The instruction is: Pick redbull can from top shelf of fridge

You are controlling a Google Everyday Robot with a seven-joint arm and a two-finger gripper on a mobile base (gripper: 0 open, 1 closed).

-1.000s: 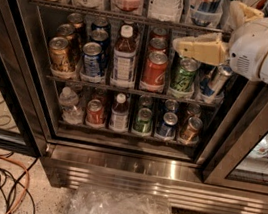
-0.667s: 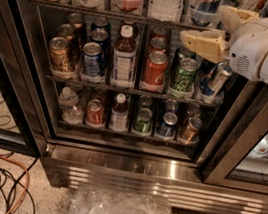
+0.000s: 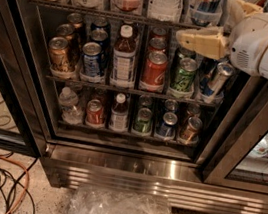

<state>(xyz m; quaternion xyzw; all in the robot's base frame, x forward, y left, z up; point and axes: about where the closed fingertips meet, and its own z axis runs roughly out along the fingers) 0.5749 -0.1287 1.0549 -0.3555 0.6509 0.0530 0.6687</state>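
My gripper [image 3: 182, 37] straddles the top shelf [image 3: 88, 9] rail, at the fridge [image 3: 115, 163] front. Redbull can [image 3: 207, 1] sits above the rail. Open or closed: open.

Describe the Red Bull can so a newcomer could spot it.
In the fridge, follow the top shelf to the second place from its right end, just by the gripper. The Red Bull can stands there, the only blue and silver one with red marks in that row.

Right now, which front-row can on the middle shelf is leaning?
The silver-blue can at far right: it tilts, the others stand upright. The hand hovers above the green can beside it.
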